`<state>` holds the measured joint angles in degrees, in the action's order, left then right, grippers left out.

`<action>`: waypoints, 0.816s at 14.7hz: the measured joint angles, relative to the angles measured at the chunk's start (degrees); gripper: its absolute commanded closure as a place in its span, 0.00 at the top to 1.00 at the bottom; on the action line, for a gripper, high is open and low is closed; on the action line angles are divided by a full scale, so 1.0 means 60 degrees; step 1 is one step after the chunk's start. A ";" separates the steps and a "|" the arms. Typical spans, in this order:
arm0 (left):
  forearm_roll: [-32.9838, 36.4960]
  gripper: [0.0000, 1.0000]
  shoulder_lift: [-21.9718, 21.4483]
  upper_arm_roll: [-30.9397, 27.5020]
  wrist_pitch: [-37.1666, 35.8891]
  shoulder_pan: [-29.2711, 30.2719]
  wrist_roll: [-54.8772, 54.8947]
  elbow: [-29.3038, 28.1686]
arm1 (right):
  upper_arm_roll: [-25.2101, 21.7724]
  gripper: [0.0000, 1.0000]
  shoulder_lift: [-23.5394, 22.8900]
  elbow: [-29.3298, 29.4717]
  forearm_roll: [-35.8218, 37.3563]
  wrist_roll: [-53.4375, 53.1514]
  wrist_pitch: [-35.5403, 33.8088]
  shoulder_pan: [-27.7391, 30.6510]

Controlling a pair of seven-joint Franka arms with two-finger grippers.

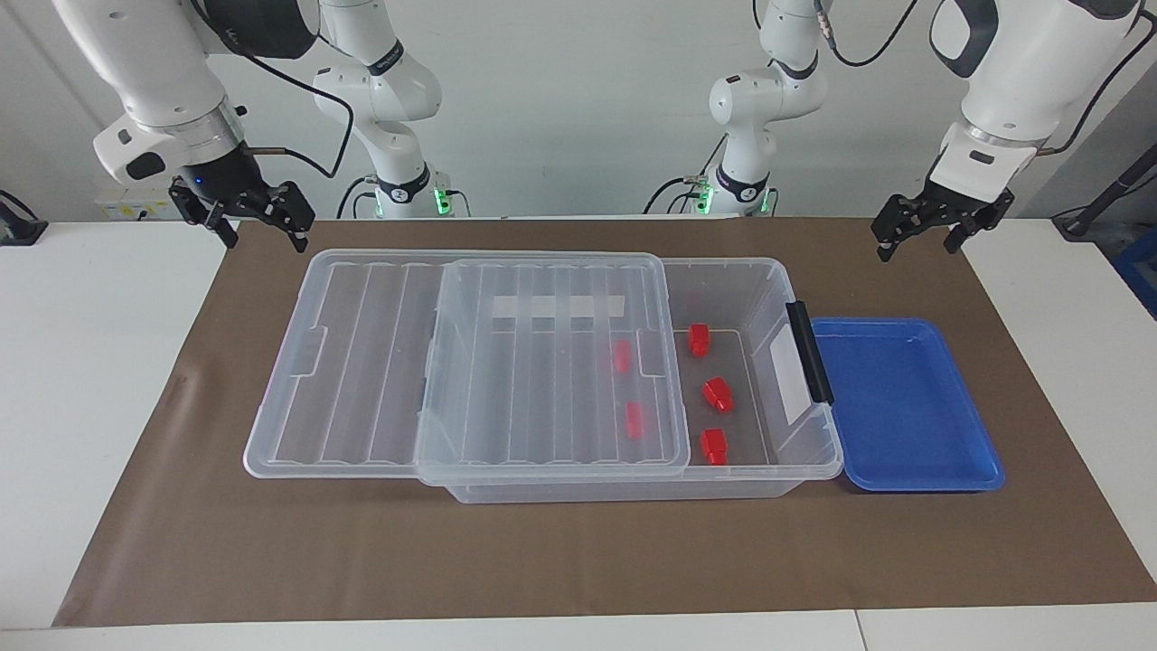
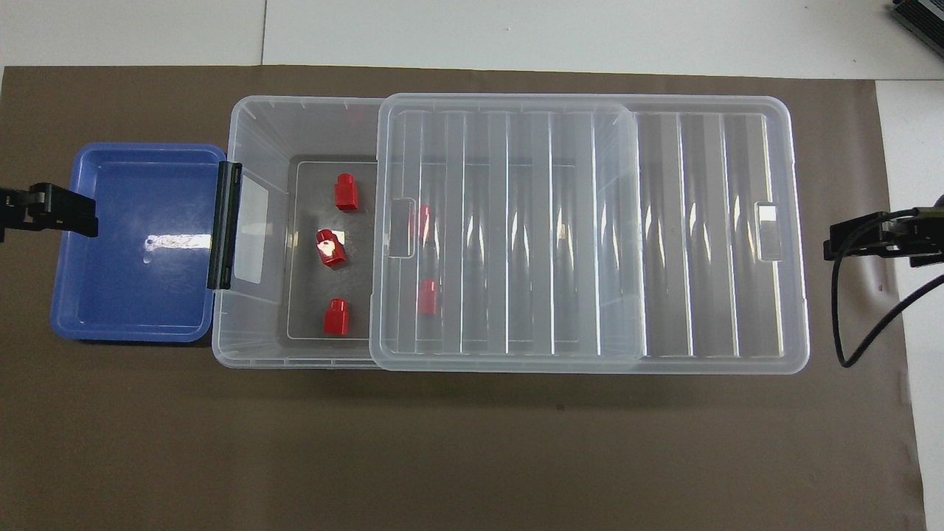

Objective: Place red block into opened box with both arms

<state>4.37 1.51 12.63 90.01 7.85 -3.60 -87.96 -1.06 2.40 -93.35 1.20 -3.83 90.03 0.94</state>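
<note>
Meanwhile, a ribbed clear lid (image 1: 470,362) covers most of the box (image 1: 768,271), overhanging toward the right arm's end. Both tools hang wide open and empty: the left tool (image 1: 917,237) above the brown mat (image 1: 578,551) near the blue tray (image 1: 904,407), the right tool (image 1: 262,226) off the box's other end. Five red blocks (image 1: 719,394) lie in the box.

Robotics lab bench, not a home or shop. Two white arms (image 1: 163,81) bolted at the table (image 1: 90,362) edge against a bare white wall (image 1: 578,99), status LEDs lit green at their bases, loose black cables (image 1: 307,81) running off them. Brown paper mat (image 1: 578,551) under both claws covers the worktop.
</note>
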 measured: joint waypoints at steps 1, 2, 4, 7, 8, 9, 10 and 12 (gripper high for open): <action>0.0000 1.00 0.0000 0.0008 0.0046 -0.0065 0.0000 0.0000 | 0.0000 1.00 0.0000 0.0000 0.0000 0.0000 0.0000 0.0000; 0.0000 1.00 0.0000 0.0006 0.0058 -0.0084 0.0000 0.0000 | 0.0000 1.00 0.0000 0.0000 0.0000 0.0000 0.0000 0.0000; 0.0000 1.00 0.0000 -0.0054 0.0061 -0.0081 0.0000 0.0000 | 0.0000 1.00 0.0000 0.0000 0.0000 0.0000 0.0000 0.0000; 0.0000 1.00 0.0000 -0.0143 0.0063 -0.0049 0.0000 0.0000 | 0.0000 1.00 0.0000 0.0001 0.0000 0.0000 0.0000 0.0000; 0.0000 1.00 0.0000 -0.0145 0.0063 -0.0034 0.0000 0.0000 | 0.0000 1.00 0.0000 0.0001 0.0000 0.0000 0.0000 0.0000; 0.0000 1.00 0.0000 -0.0146 0.0063 -0.0019 0.0000 0.0000 | 0.0000 1.00 0.0000 0.0001 0.0000 0.0000 0.0000 0.0000; 0.0000 1.00 0.0000 -0.0148 0.0063 -0.0009 0.0000 0.0000 | 0.0000 1.00 0.0000 0.0001 0.0000 0.0000 0.0000 0.0000; 0.0000 1.00 0.0000 -0.0157 0.0063 -0.0004 0.0000 0.0000 | 0.0000 1.00 0.0000 0.0001 0.0000 0.0000 0.0000 0.0000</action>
<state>4.37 1.51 11.69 90.39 7.83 -3.59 -87.96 -1.06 2.40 -93.35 1.20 -3.83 90.03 0.94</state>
